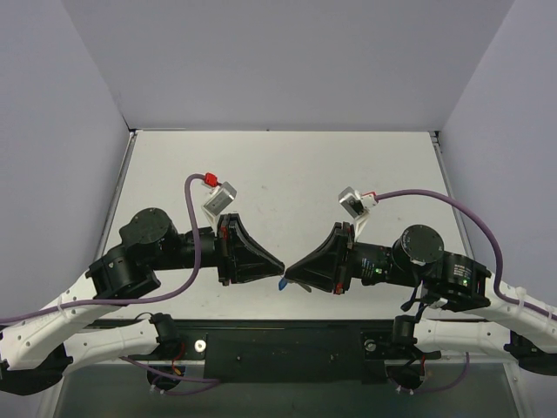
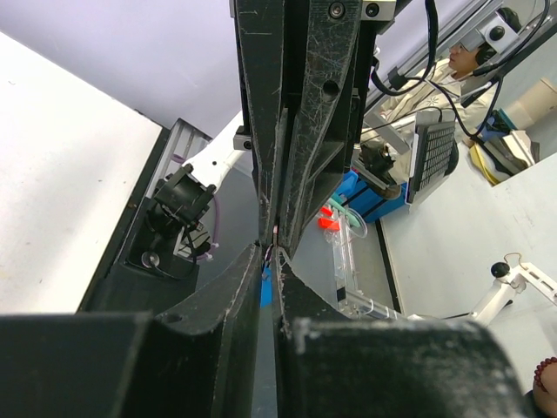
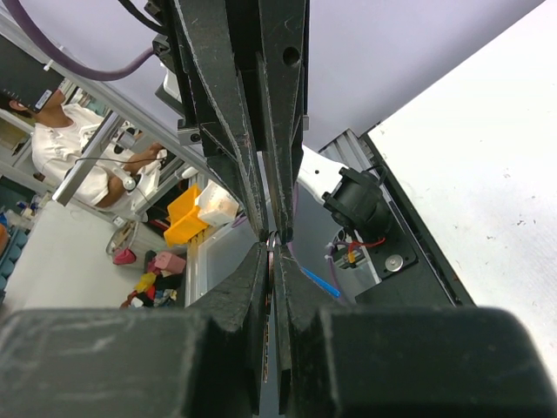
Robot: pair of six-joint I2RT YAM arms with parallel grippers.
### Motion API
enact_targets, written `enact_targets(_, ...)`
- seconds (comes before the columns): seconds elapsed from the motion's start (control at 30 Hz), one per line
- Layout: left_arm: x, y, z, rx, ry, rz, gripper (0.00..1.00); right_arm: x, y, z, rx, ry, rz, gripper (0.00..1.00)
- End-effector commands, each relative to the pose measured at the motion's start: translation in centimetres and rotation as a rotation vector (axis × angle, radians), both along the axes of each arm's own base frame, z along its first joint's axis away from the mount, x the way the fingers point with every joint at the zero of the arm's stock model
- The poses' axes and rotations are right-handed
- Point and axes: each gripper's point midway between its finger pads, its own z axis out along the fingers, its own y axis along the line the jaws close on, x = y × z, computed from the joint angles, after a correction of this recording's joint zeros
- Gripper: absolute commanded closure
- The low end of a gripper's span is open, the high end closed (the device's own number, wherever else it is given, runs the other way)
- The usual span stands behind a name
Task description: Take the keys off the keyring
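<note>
My left gripper (image 1: 278,265) is clamped on the keyring's metal ring, my right gripper (image 1: 291,271) pinched on thin metal, seemingly the keys (image 3: 269,283), both above the table (image 1: 278,165) near edge; I judge nothing separated yet

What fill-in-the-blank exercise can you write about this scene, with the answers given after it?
1. In the top view, the left gripper and the right gripper meet tip to ____ over the table.
2. The piece of the keyring hanging below the left gripper is coloured ____.
3. The cable running to the right arm's wrist is coloured ____.
Answers: tip; blue; purple.
</note>
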Motion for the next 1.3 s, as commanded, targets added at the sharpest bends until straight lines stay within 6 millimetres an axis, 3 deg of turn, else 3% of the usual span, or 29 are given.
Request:
enact_targets(0.0,-0.7,0.0,0.8,-0.04,-0.02,-0.036,0.82,0.0,-0.2,1.7,0.07,-0.026,-0.008,1.0)
enact_targets(0.17,-1.0,0.0,1.1,-0.059,-0.014,-0.05,0.87,0.2,-0.2,2.4,0.099,-0.031,-0.022,1.0)
enact_targets(0.27,-1.1,-0.1,1.4,-0.08,-0.015,-0.055,1.0,0.6,-0.2,2.2,0.1,-0.026,-0.045,1.0)
enact_targets(0.5,0.6,0.0,2.0,-0.15,0.036,0.051,1.0,2.4,-0.7,1.4,0.121,-0.016,-0.15,1.0)
enact_targets(0.53,0.5,0.1,2.8,-0.194,0.038,0.051,1.0,3.0,-1.1,1.6,0.134,-0.014,-0.187,1.0)
enact_targets(0.57,0.8,0.0,2.5,-0.193,0.053,0.064,1.0,3.3,-1.1,1.3,0.132,-0.011,-0.203,1.0)
enact_targets(0.6,1.0,0.1,3.8,-0.243,0.047,0.073,1.0,3.7,-1.5,1.5,0.143,-0.015,-0.23,1.0)
enact_targets(0.77,3.0,0.6,4.7,-0.336,0.099,0.189,1.0,5.2,-2.1,1.0,0.185,0.008,-0.324,1.0)
enact_targets(0.9,4.7,0.3,3.5,-0.364,0.157,0.261,1.0,6.0,-2.0,1.0,0.217,0.027,-0.364,1.0)
enact_targets(1.27,6.0,-0.6,2.2,-0.361,0.227,0.303,1.0,6.6,-1.9,1.1,0.262,0.066,-0.395,1.0)
